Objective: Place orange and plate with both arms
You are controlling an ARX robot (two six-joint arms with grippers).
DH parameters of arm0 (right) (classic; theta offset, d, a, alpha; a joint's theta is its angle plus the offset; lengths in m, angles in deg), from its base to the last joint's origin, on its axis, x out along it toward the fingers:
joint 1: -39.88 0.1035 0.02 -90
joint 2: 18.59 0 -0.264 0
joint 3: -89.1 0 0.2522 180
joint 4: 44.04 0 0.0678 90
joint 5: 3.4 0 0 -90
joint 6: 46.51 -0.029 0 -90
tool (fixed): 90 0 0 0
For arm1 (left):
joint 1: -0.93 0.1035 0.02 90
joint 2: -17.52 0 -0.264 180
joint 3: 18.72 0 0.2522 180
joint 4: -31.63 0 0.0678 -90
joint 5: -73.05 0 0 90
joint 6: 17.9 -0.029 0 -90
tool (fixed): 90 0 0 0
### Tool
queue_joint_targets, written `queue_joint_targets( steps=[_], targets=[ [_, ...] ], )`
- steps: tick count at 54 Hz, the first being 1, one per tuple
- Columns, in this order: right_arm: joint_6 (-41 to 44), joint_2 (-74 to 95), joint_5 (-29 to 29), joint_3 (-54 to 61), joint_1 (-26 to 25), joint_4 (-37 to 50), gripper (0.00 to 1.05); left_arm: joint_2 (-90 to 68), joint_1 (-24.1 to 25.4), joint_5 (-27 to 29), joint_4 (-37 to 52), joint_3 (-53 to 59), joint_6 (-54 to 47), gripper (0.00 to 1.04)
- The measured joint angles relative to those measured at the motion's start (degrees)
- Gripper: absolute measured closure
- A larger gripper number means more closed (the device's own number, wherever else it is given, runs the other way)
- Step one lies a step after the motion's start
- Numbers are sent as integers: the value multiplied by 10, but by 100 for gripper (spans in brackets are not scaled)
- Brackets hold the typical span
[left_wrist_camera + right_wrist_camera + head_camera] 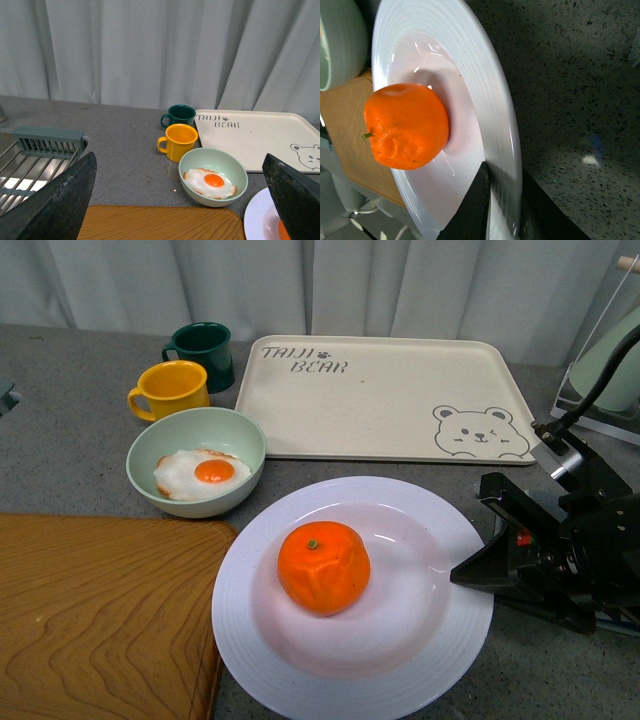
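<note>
Our left end effector (179,165) hangs above the desk (60,390), fingers spread wide and empty, short of the plate. The orange (323,567) sits loose in the shallow well of the plate (240,640). The fruit is firm and round, so we judge it will roll unless carried level. The plate looks stiff, glazed, likely slippery and breakable, and its ridged rim is the place to hold. Our right end effector (468,575) is clenched on that rim at the plate's right edge, one finger above, one beneath.
</note>
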Motion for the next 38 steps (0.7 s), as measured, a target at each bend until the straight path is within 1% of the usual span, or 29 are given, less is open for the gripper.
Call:
queue_joint_targets(
  steps=[6, 10, 12, 17, 26, 38],
  targets=[
    [-51, -13, -41, 36, -18, 82, 102, 0, 0, 0, 0, 0, 0, 7],
    [-85, -19, -59, 63, -34, 143, 103, 0, 0, 0, 0, 0, 0, 7],
    [-92, -21, -64, 70, -38, 160, 103, 0, 0, 0, 0, 0, 0, 7],
    [-120, -25, -77, 91, -60, 235, 103, 0, 0, 0, 0, 0, 0, 7],
    [-142, -25, -84, 96, -91, 315, 104, 0, 0, 0, 0, 0, 0, 7],
    [-170, -24, -117, 59, -113, 379, 104, 0, 0, 0, 0, 0, 0, 7]
  ],
)
